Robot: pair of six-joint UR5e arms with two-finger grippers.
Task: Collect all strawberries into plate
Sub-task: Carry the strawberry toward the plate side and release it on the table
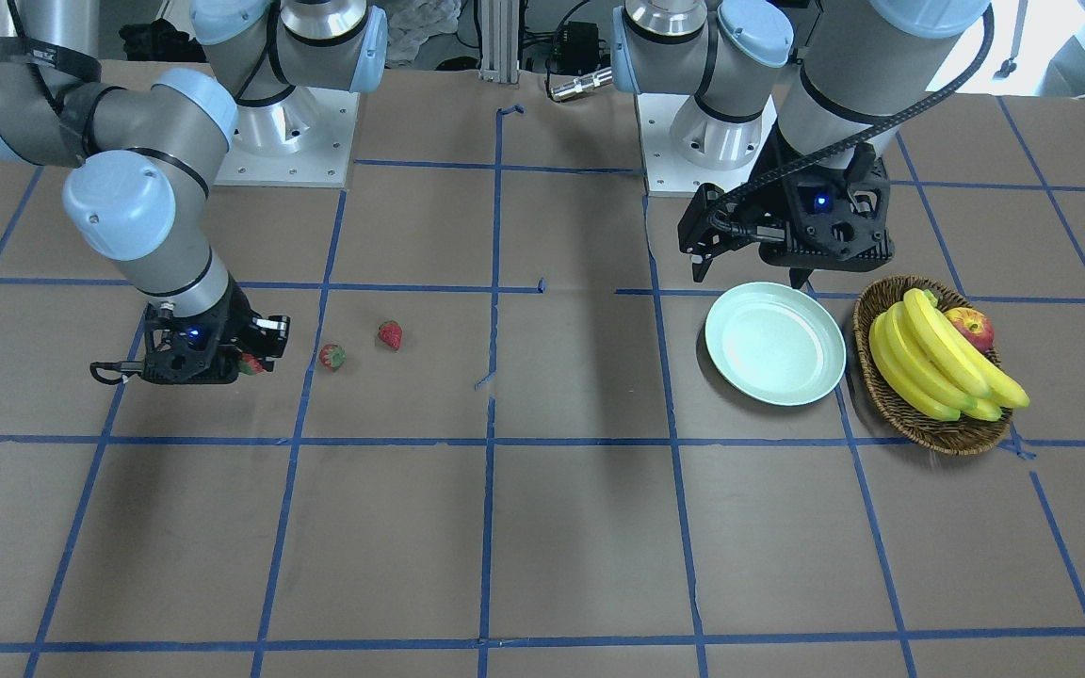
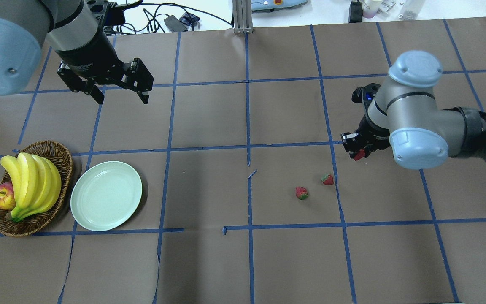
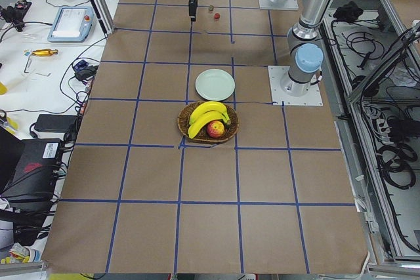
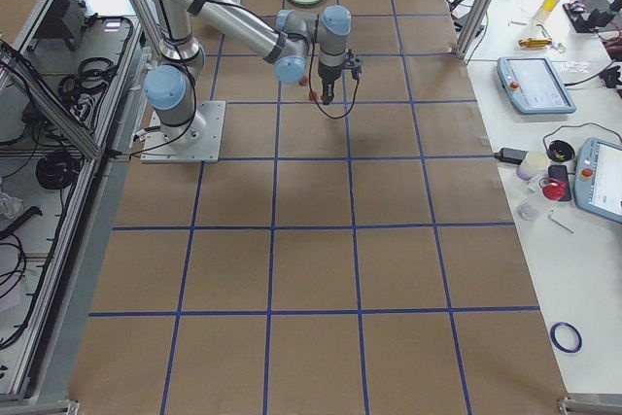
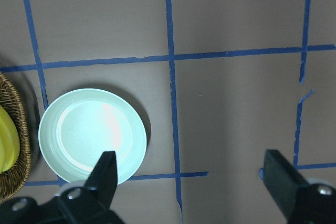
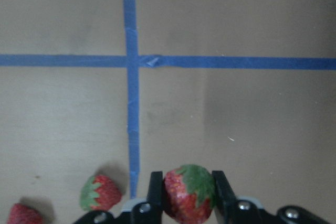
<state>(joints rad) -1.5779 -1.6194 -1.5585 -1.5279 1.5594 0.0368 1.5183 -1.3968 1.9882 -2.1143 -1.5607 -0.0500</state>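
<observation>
Red, green-capped strawberry (image 6: 185,196) — clamped in right gripper (image 6: 187,186); left gripper (image 5: 190,163) spread wide.

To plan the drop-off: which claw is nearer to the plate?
Left. The left claw hangs open just beyond the plate; the right claw, shut on a strawberry, is far across from it.

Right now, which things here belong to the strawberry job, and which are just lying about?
Job: held strawberry between the right fingers; two loose strawberries; empty plate.
Lying about: wicker basket, bananas, apple.
</observation>
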